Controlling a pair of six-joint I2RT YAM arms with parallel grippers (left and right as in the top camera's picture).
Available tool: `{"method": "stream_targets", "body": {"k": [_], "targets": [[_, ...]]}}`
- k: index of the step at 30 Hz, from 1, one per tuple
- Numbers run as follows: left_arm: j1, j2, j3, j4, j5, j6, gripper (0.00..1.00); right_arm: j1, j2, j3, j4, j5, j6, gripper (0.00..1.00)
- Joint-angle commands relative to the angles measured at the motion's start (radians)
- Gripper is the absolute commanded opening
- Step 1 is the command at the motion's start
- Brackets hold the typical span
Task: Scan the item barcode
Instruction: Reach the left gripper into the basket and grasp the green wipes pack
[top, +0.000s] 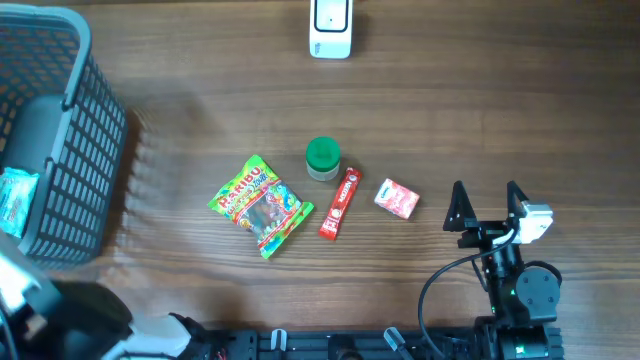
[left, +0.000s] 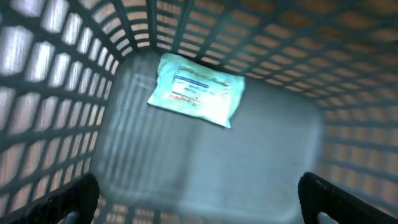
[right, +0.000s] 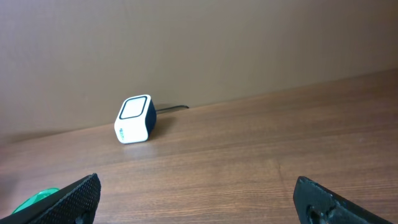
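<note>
A white barcode scanner stands at the table's far edge and shows ahead in the right wrist view. Mid-table lie a Haribo bag, a green-lidded jar, a red stick pack and a small pink box. My right gripper rests open to the right of the box, with nothing between its fingers. My left gripper hangs open and empty over the grey basket. A teal-and-white packet lies on the basket floor, apart from the fingers.
The mesh basket fills the table's left end, and the teal packet shows at its left side. The jar's green lid peeks in beside my right gripper's left finger. A brown wall rises behind the scanner.
</note>
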Motion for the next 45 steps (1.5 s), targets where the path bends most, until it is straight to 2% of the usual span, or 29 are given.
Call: {"method": "stream_targets", "body": {"k": [1, 5, 7, 16, 18, 25, 26, 29, 33, 35, 37, 39, 40, 42, 43, 45], "targets": [[0.008, 0.118, 0.005, 0.031, -0.044, 0.11, 1.0, 0.005, -0.004, -0.001, 0.005, 0.014, 0.002, 1.0], [0.0, 0.245, 0.005, 0.059, -0.143, 0.207, 1.0, 0.005, -0.004, -0.001, 0.005, 0.014, 0.002, 1.0], [0.0, 0.287, 0.005, 0.077, -0.146, 0.255, 1.0, 0.005, -0.004, -0.001, 0.005, 0.014, 0.002, 1.0], [0.0, 0.464, 0.005, 0.189, -0.147, 0.652, 1.0, 0.005, -0.004, -0.001, 0.005, 0.014, 0.002, 1.0], [0.001, 0.478, 0.005, 0.193, -0.156, 0.711, 1.0, 0.005, -0.004, -0.001, 0.005, 0.014, 0.002, 1.0], [0.002, 0.519, 0.004, 0.214, -0.195, 0.711, 0.99, 0.005, -0.004, -0.001, 0.005, 0.014, 0.002, 1.0], [0.003, 0.526, 0.001, 0.214, -0.191, 0.711, 0.95, 0.005, -0.004, -0.001, 0.005, 0.014, 0.002, 1.0], [0.003, 0.534, -0.03, 0.223, -0.187, 0.711, 0.91, 0.005, -0.004, -0.001, 0.005, 0.014, 0.002, 1.0], [0.003, 0.534, -0.114, 0.272, -0.158, 0.71, 1.0, 0.005, -0.004, -0.001, 0.005, 0.014, 0.002, 1.0], [0.003, 0.534, -0.159, 0.298, -0.112, 0.71, 1.0, 0.005, -0.004, -0.001, 0.005, 0.014, 0.002, 1.0], [0.002, 0.534, -0.2, 0.317, -0.066, 0.71, 0.91, 0.005, -0.004, -0.001, 0.005, 0.014, 0.002, 1.0], [0.003, 0.534, -0.236, 0.335, -0.022, 0.71, 0.6, 0.005, -0.004, -0.001, 0.005, 0.014, 0.002, 1.0], [0.003, 0.534, -0.251, 0.342, -0.004, 0.706, 0.4, 0.005, -0.004, -0.001, 0.005, 0.014, 0.002, 1.0], [0.002, 0.534, -0.27, 0.346, 0.01, 0.703, 0.13, 0.005, -0.004, -0.001, 0.005, 0.014, 0.002, 1.0], [0.002, 0.534, -0.274, 0.341, 0.009, 0.703, 0.04, 0.005, -0.004, -0.001, 0.005, 0.014, 0.002, 1.0], [0.002, 0.531, -0.27, 0.333, 0.009, 0.703, 0.04, 0.005, -0.004, -0.001, 0.005, 0.014, 0.002, 1.0]]}}
